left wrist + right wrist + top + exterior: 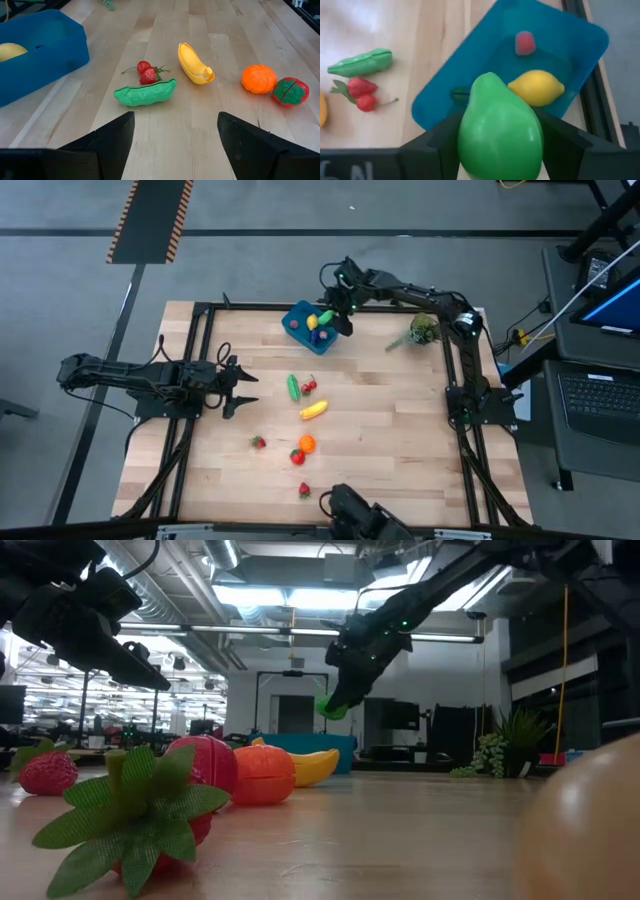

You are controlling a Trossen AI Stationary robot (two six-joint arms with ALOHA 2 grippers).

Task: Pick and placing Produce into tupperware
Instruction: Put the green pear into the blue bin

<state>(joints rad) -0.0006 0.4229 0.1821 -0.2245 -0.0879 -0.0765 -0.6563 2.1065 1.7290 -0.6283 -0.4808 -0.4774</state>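
The blue tupperware (pixel 300 315) stands at the table's far middle, with a yellow lemon (pixel 536 87) and a small red piece (pixel 524 43) inside. My right gripper (pixel 332 320) hangs over its right part, shut on a green pear (pixel 499 132). On the wood lie a green pea pod (pixel 293 386), cherries (pixel 309 387), a banana (pixel 313 410), an orange (pixel 307 444), a tomato (pixel 297 457) and two strawberries (pixel 258 442). My left gripper (pixel 240 387) waits open at the table's left, with nothing between its fingers. My right gripper pinches the green pear by the two sides of its wide body (pixel 466 142), one finger on each side. The fingers slant down from the table's right far side. The pear is lifted clear above the tupperware's inside, its narrow end pointing away from the wrist.
A grey-green plant sprig (pixel 420 332) lies right of the tupperware. Black frame rails (pixel 468 430) run along the table's left and right sides. Bare wood lies between the tupperware and the scattered produce.
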